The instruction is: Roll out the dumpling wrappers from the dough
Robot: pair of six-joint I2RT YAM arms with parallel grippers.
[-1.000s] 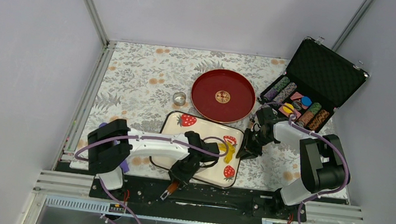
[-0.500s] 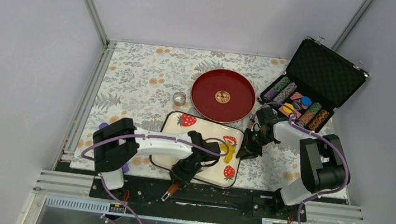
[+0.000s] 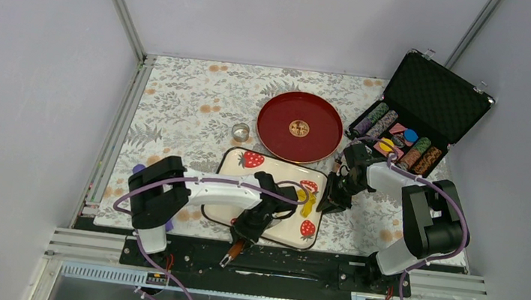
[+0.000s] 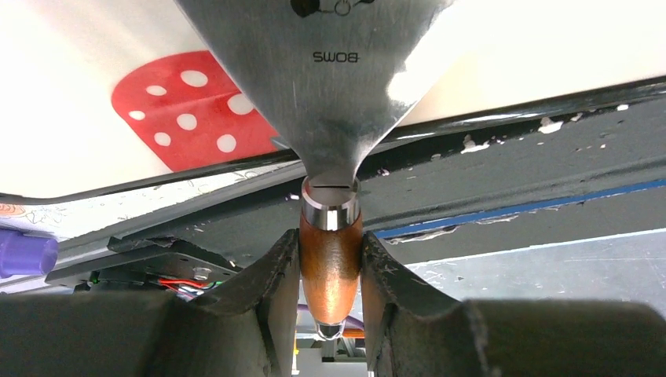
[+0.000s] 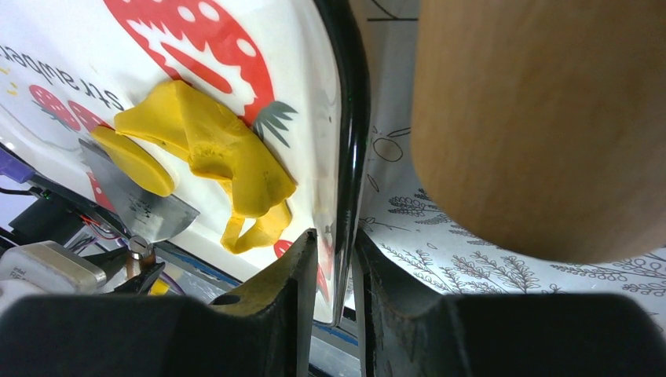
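Observation:
The white strawberry-print tray (image 3: 243, 185) lies near the table's front. On its right part lies a ragged yellow dough patch (image 3: 308, 204), also in the right wrist view (image 5: 212, 149). A small round yellow wrapper (image 5: 133, 161) sits on the metal scraper blade (image 5: 137, 208) beside it. My left gripper (image 3: 241, 236) is shut on the scraper's wooden handle (image 4: 331, 259), and the blade (image 4: 330, 86) reaches over the tray's front edge. My right gripper (image 3: 330, 201) is part open around the tray's black right rim (image 5: 349, 118).
A thick wooden roller (image 5: 542, 118) lies on the floral cloth just right of the tray. A red round tray (image 3: 299, 127) and a metal ring cutter (image 3: 240, 131) stand behind. An open poker chip case (image 3: 417, 114) is at the back right. A purple object (image 3: 138, 169) lies at the left.
My left arm has shifted a little to the right with the scraper. The right arm and the tray have not moved.

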